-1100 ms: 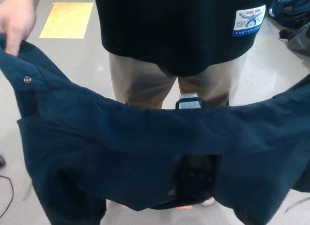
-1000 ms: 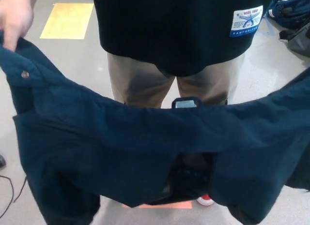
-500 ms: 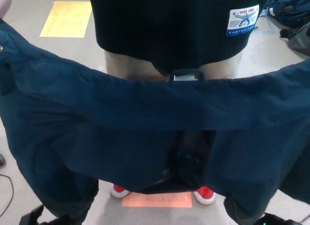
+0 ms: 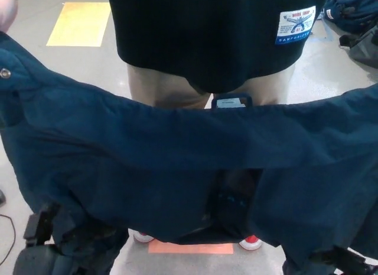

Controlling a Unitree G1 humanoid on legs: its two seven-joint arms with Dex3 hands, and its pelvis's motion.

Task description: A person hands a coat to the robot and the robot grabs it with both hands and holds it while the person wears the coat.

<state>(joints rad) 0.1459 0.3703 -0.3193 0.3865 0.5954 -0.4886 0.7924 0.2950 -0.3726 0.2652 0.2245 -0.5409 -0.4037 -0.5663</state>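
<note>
Left hand: the left hand (image 4: 41, 242) shows at the bottom left corner of the head view, a black shape in front of the coat's lower left part; whether its fingers are closed on cloth cannot be told.
Right hand: the right hand (image 4: 345, 260) shows only as a dark edge at the bottom right corner, below the cloth; its fingers are hidden, so open or closed cannot be told.
Coat: the coat (image 4: 177, 162) is dark blue, spread wide across the whole view between robot and person, inner side up, its collar edge running left to right with a hanging loop and label (image 4: 230, 102) at the middle.
Coat's left end: raised toward the top left corner, with a metal snap (image 4: 5, 73) near the edge.
Person's hand: a person's hand (image 4: 7, 9) is at the top left corner, just above that raised end; contact with the cloth cannot be told.
Person: the person (image 4: 212, 32) stands facing the robot in a black top and tan trousers, red shoes (image 4: 251, 243) on the floor beneath the coat.
Floor: grey, with a yellow patch (image 4: 80, 23) at upper left and an orange mark (image 4: 190, 248) between the shoes.
Step in hand: likely the handover, with both robot hands at the lower corners.
Next move calls for: a firm hold on each side of the coat, kept spread and level, so the person can let go and put it on.
</note>
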